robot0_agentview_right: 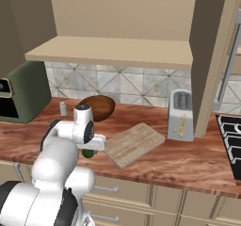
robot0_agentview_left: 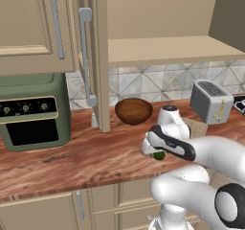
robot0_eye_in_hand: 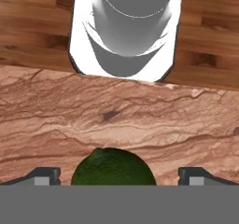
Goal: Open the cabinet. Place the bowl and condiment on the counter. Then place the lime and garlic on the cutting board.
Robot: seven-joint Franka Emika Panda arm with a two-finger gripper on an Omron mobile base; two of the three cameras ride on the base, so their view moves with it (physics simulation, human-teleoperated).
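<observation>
**Claw spread over the lime at the near edge**

My claw (robot0_eye_in_hand: 119,180) hangs released, fingertips (robot0_eye_in_hand: 44,175) wide to either side of the lime (robot0_eye_in_hand: 113,167), which sits on the surface (robot0_agentview_left: 72,152) close to its near edge. Just right lies the cutting board (robot0_agentview_right: 134,143), bare surface around it. Farther back the bowl (robot0_agentview_left: 133,111) and the condiment (robot0_agentview_right: 63,108) stand on the surface. Above, the cabinet (robot0_agentview_left: 158,56) stands open.
</observation>
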